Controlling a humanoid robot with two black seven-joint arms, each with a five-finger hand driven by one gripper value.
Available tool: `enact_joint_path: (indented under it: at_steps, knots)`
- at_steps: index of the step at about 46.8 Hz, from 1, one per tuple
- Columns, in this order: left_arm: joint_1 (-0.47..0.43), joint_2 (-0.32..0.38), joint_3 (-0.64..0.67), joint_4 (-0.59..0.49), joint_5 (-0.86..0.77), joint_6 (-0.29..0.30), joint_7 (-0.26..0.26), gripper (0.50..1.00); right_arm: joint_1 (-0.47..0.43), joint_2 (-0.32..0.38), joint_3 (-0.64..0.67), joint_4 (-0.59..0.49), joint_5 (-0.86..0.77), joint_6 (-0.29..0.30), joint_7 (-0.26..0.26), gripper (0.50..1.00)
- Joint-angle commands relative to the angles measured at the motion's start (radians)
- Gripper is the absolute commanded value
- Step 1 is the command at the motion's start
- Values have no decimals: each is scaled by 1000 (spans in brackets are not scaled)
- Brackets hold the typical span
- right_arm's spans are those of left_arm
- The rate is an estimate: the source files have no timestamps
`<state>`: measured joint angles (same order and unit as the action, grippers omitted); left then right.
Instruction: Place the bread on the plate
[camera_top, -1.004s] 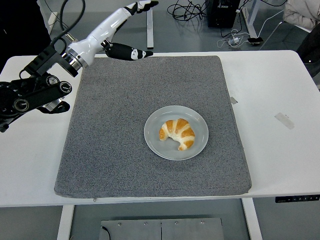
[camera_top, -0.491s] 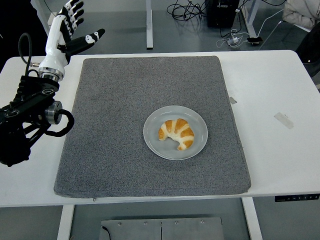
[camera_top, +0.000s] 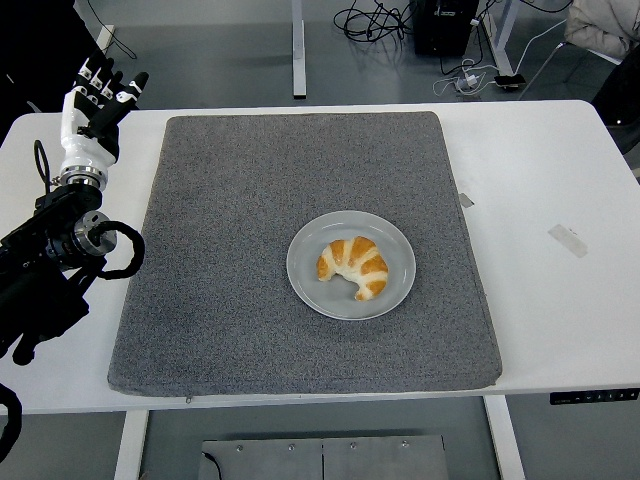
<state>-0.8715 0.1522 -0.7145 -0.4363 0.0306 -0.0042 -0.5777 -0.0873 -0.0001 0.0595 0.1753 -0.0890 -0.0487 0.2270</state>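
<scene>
1. The bread (camera_top: 354, 267), a croissant with pale and brown stripes, lies in the middle of the grey plate (camera_top: 305, 282), which sits on the grey mat (camera_top: 220, 220) covering the white table (camera_top: 540, 180). We judge the task complete as things lie.

2. Our left hand (camera_top: 95, 100) is raised at the table's far left corner, off the mat, fingers spread and holding nothing. It is well apart from the plate. Our right hand is out of view.

3. What could go wrong: we see little risk. If the left arm swung low across the mat on its way to rest, it could nudge the plate or roll the bread off; the black cable loop (camera_top: 122, 250) at the arm's joint hangs near the mat's left edge and could catch it.

4. Writing: we can read none. A small tape strip (camera_top: 569, 240) on the table's right carries no legible print.
</scene>
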Motion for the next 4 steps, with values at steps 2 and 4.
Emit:
enact_joint_path:
  at_steps: [2, 4]
  knots:
    - [-6, -3, -2, 7, -12, -16, 5, 908, 1, 0, 3, 10, 0, 1, 0, 1000]
    - [-8, -6, -2, 7, -11, -17, 9, 908, 1, 0, 13, 9, 0, 1, 0, 1000]
